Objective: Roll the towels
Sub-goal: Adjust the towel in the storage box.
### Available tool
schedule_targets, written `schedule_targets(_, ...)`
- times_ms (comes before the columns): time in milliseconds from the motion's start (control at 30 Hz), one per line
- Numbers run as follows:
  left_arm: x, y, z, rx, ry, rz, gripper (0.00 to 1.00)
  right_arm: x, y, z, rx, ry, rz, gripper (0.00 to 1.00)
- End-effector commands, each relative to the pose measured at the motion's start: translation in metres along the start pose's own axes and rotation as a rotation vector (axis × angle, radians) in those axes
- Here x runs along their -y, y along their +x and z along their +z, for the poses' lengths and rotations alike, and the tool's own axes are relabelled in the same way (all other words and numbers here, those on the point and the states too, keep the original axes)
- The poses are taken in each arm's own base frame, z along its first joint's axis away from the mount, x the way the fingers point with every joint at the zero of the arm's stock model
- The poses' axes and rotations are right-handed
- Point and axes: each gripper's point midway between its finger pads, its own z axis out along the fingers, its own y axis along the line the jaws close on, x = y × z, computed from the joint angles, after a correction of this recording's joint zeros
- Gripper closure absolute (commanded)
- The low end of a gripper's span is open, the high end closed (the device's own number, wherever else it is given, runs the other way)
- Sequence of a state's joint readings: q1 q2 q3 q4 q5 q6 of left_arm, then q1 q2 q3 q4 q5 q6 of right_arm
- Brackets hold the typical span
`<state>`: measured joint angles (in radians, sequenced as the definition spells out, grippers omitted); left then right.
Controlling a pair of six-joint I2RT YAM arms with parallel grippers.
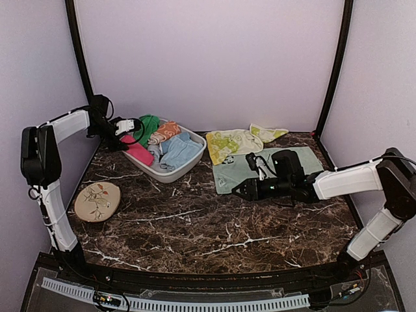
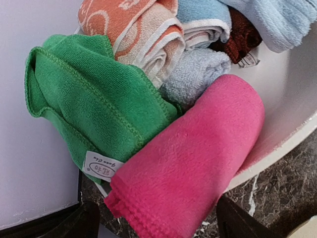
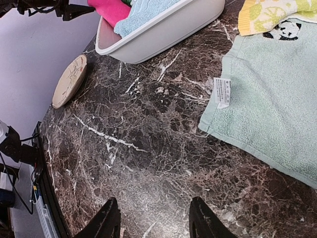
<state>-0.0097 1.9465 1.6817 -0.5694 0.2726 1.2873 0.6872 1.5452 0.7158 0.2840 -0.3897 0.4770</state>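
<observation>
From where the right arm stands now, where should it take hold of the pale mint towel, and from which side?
Pinch the corner by the white label of the mint towel, coming in low across the marble table, where the right gripper hovers with jaws open. The towel lies flat, and the yellow towel overlaps its far edge.

Seen from the top, the right arm [image 1: 338,182] covers the middle of the pale mint towel [image 1: 227,175]. The right wrist view crops that towel at the right and the yellow-lime towel [image 3: 277,12] at the top. The label [image 3: 222,91] bears print too small to read. A dark brown cloth [image 2: 242,34] lies mostly buried under blue towels [image 2: 203,15], and the left gripper [image 2: 153,223] shows only the dark tips of its jaws at the bottom edge.
</observation>
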Motion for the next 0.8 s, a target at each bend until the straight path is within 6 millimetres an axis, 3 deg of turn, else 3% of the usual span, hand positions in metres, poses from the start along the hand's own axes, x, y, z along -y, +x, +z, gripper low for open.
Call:
schedule_targets(0, -0.027, 0.0, 0.013, -0.007, -0.164, -0.069, 0.19, -0.001, -0.01, 0.001, 0.019, -0.016, 0.0, 0.53)
schedule_targets(200, -0.059, 0.024, 0.037, -0.107, -0.309, -0.137, 0.22, -0.003, -0.011, 0.002, 0.016, -0.023, 0.003, 0.52)
schedule_targets(367, -0.056, 0.045, 0.06, -0.184, -0.319, -0.149, 0.21, -0.004, -0.015, -0.002, 0.026, -0.016, -0.004, 0.52)
schedule_targets(467, -0.05, 0.049, 0.064, -0.206, -0.299, -0.158, 0.2, -0.003, -0.021, -0.007, 0.043, 0.002, -0.009, 0.52)
schedule_targets(633, -0.058, 0.032, 0.04, -0.171, -0.286, -0.211, 0.1, 0.008, -0.043, -0.019, 0.095, 0.091, -0.027, 0.48)
schedule_targets(700, -0.067, 0.015, 0.014, -0.129, -0.28, -0.262, 0.06, 0.016, -0.054, -0.027, 0.126, 0.154, -0.038, 0.4)
schedule_targets(767, -0.071, 0.0, -0.014, -0.093, -0.274, -0.312, 0.02, 0.029, -0.068, -0.039, 0.174, 0.247, -0.041, 0.21)
